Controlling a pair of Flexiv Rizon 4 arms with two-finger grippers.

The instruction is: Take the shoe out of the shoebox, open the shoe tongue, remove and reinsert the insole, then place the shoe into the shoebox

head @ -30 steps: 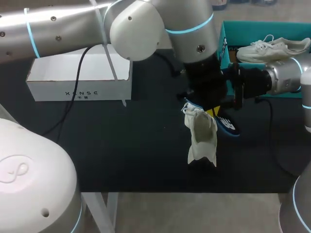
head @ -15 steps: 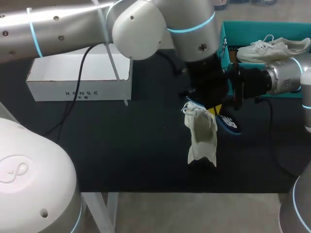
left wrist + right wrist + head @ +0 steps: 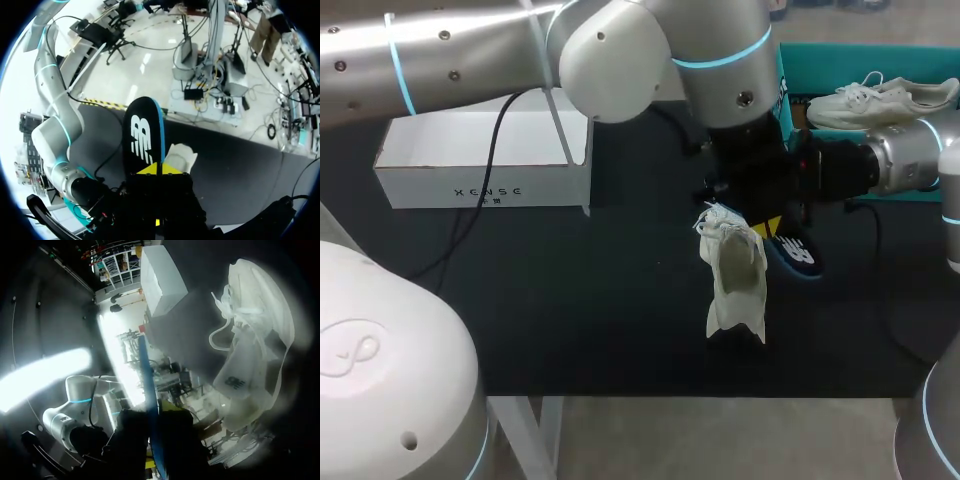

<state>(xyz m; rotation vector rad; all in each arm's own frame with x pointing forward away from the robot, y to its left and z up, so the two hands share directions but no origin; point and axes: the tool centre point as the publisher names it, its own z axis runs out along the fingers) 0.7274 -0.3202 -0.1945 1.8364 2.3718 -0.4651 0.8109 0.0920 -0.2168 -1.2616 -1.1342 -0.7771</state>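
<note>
Shoe [image 3: 732,280]: white, out of the shoebox [image 3: 782,90], lying on the dark table [image 3: 570,300] near its front edge, just beside and below the two grippers.

Insole [image 3: 798,256]: black with a blue edge, fully out of the shoe, held in the air just beside the shoe's laced end.

Right gripper [image 3: 157,420]: clamped on the insole, which runs edge-on between its fingers in the right wrist view.

Left gripper [image 3: 156,170]: right at the insole's near end, with the insole's printed face rising ahead of it. It grips the insole.

Step in hand, as judged: removal of the insole looks done and reinsertion has not begun.

Next move, as judged:
- Turn the insole so that one end points into the shoe's opening, then slide it in flat.
- Steady the shoe with the other arm, since it lies loose on the table.

Hidden or unclear:
- In the head view the left arm's wrist covers most of the right gripper and the place where both meet the insole.
- The tongue and the opening of the shoe are washed out pale, so whether the tongue stands open cannot be told.
- The shoe's sole is not shown.

Other items: a second white shoe [image 3: 880,100] in the shoebox, and a white box [image 3: 480,170] at the table's far left.
</note>
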